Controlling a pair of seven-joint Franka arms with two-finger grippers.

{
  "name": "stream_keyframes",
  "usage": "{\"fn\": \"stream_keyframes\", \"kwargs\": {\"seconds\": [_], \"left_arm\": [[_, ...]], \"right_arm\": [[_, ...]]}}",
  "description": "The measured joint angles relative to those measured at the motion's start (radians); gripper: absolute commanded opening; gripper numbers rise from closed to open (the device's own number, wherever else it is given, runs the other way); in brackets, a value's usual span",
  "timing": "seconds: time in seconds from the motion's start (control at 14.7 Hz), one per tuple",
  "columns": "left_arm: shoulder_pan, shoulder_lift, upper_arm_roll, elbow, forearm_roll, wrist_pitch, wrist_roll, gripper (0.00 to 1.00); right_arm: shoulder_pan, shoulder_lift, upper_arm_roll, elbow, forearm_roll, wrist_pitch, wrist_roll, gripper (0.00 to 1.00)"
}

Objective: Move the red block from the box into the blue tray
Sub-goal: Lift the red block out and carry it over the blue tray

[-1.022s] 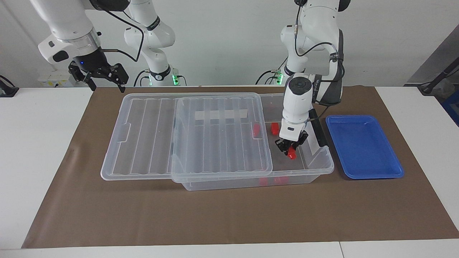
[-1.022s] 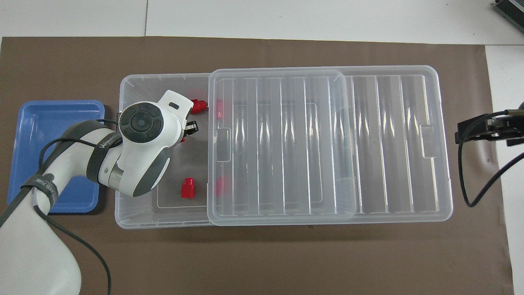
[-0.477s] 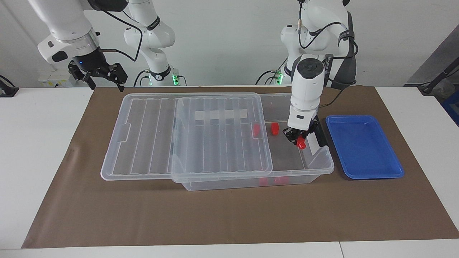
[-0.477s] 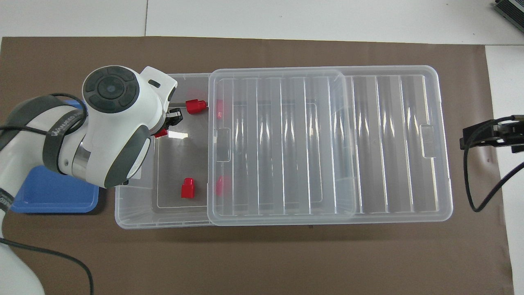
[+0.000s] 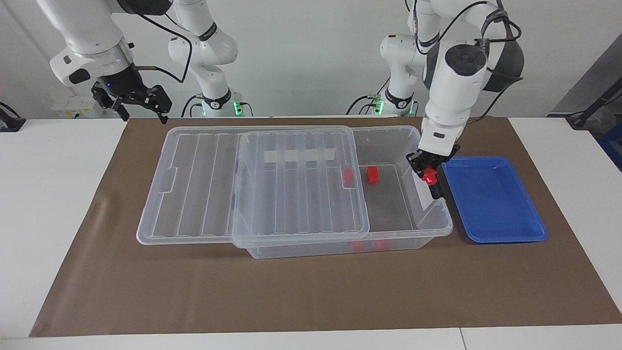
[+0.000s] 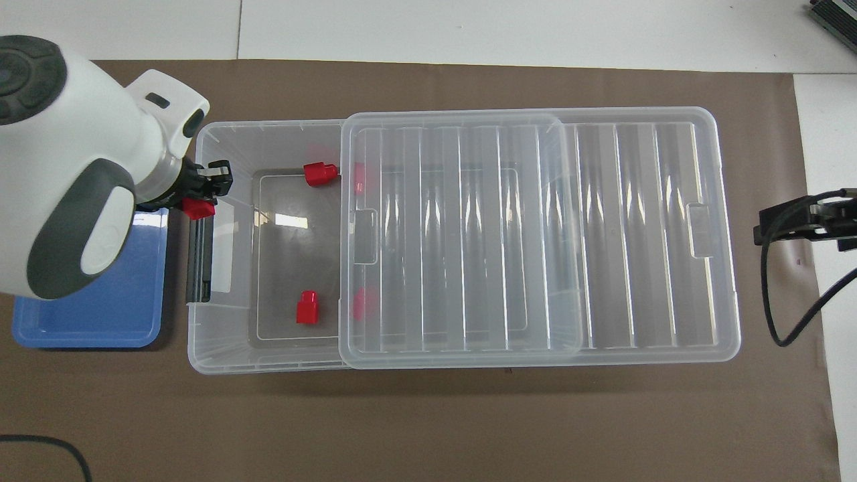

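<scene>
Left pincer (image 5: 429, 172), clamped on red block (image 5: 429, 178) over box (image 5: 427, 233) rim, nine o'clock of blue tray (image 5: 505, 233); early release risks drop short.

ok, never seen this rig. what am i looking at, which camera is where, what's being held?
Two robot arms at a table. One camera faces them from across the table; the other looks down from above their own end. The left claw holds a red block over the wall of the clear box on the side of the blue tray. The box's lid is slid partway off, and four more red blocks lie inside. The right claw waits, open, over the table's edge.
</scene>
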Motion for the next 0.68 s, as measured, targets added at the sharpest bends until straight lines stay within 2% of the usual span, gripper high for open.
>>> {"fn": "stream_keyframes", "kwargs": {"seconds": [0.34, 0.68], "left_arm": [[0.146, -0.051, 0.006, 0.006, -0.019, -0.065, 0.274, 0.05], [0.316, -0.053, 0.014, -0.026, -0.020, -0.031, 0.570, 0.04]], "right_arm": [[-0.002, 0.000, 0.000, 0.000, 0.000, 0.000, 0.000, 1.00], [-0.004, -0.005, 0.000, 0.000, 0.000, 0.000, 0.000, 1.00]]}}
